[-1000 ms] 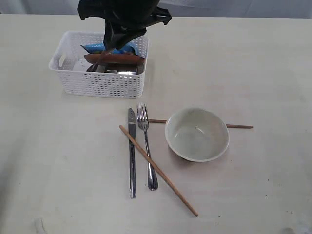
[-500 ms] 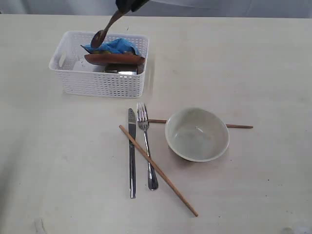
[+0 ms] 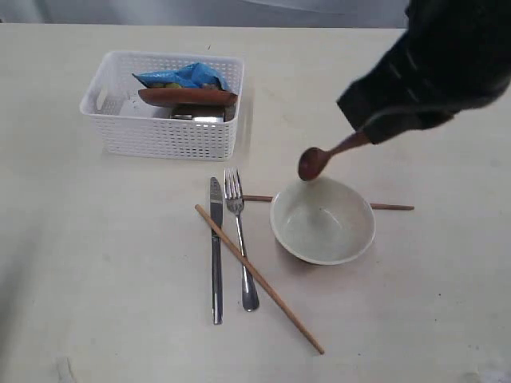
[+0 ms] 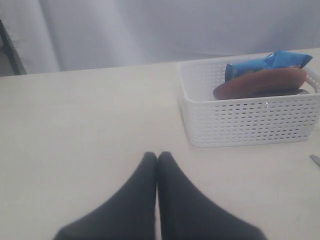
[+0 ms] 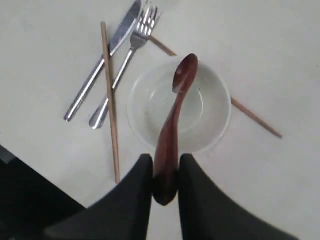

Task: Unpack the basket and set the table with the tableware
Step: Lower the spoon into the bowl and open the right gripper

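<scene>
Status: about halfway, by my read.
- Right gripper [image 5: 165, 172] was pinching the handle end of the spoon [image 5: 176, 110]. Spoon was in the air over the bowl [image 3: 327, 235], head down near its far rim. Contact with the rim: couldn't tell.
- Left gripper [image 4: 157, 162] was pressed together, empty, parked low over the counter [image 3: 96, 263] on the basket's left.
- Out on mid-counter: bowl, knife [image 3: 215, 255] and fork [image 3: 241, 247] side by side. One chopstick [image 3: 259, 279] lay diagonally across both, the other chopstick [image 3: 391, 207] ran under the bowl.
- In the basket [image 3: 168, 140], toward its right side: wooden plate [image 3: 188, 96], blue packet [image 3: 184, 76], and something steel [image 3: 196, 117] under the plate, probably the cup.
- Left to do: place the spoon, pull out plate and cup. The chopsticks looked scattered rather than set, so they likely need tidying.
</scene>
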{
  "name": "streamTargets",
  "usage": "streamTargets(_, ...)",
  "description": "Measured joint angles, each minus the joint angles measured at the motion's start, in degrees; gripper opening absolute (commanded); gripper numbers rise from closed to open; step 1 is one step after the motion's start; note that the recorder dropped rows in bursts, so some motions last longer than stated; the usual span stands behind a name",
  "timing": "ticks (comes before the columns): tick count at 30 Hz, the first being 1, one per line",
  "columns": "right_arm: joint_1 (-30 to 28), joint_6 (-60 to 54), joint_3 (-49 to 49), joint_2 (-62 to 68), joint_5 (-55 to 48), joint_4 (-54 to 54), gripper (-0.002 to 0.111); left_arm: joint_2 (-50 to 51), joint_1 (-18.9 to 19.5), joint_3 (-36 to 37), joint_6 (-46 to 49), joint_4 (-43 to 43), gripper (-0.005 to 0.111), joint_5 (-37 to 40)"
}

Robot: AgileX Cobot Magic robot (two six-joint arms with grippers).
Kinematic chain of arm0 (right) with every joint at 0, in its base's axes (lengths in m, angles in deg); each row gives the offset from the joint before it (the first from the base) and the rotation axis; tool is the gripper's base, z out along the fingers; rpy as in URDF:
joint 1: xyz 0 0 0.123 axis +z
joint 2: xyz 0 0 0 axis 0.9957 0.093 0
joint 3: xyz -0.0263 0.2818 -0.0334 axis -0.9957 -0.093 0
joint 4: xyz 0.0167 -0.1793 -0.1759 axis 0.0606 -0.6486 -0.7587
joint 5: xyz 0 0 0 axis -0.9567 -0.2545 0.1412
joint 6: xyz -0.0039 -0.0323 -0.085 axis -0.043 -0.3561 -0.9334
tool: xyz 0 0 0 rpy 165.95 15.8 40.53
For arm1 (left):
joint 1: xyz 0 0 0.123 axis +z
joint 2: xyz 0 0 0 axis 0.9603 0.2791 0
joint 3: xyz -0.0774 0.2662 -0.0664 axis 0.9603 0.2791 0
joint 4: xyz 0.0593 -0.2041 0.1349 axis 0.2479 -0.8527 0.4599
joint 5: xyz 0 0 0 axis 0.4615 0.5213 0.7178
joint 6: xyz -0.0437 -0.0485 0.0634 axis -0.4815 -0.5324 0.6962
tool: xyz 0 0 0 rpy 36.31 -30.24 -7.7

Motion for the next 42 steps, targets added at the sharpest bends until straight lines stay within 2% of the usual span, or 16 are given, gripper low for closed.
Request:
streamTargets(4, 0.0, 0.6, -7.2, -1.3, -0.1, -0.5, 0.0, 0.0, 0.0, 0.0, 0.0, 0.0, 0.0, 0.0)
streamTargets(8, 0.0, 0.6, -9.8, -0.7, -0.1, -0.6, 0.0, 0.0, 0.0, 0.0, 0.0, 0.0, 0.0, 0.0)
streamTargets(36, 0.0, 0.7, -10.1, 4.5, 8.2, -0.2, 0.0, 0.0, 0.0, 0.0, 0.0, 0.0, 0.0, 0.0)
streamTargets(42, 0.0, 0.7, -10.1, 4.5, 8.3, -0.2, 0.026, 0.0, 0.0, 0.0, 0.0, 0.0, 0.0, 0.0)
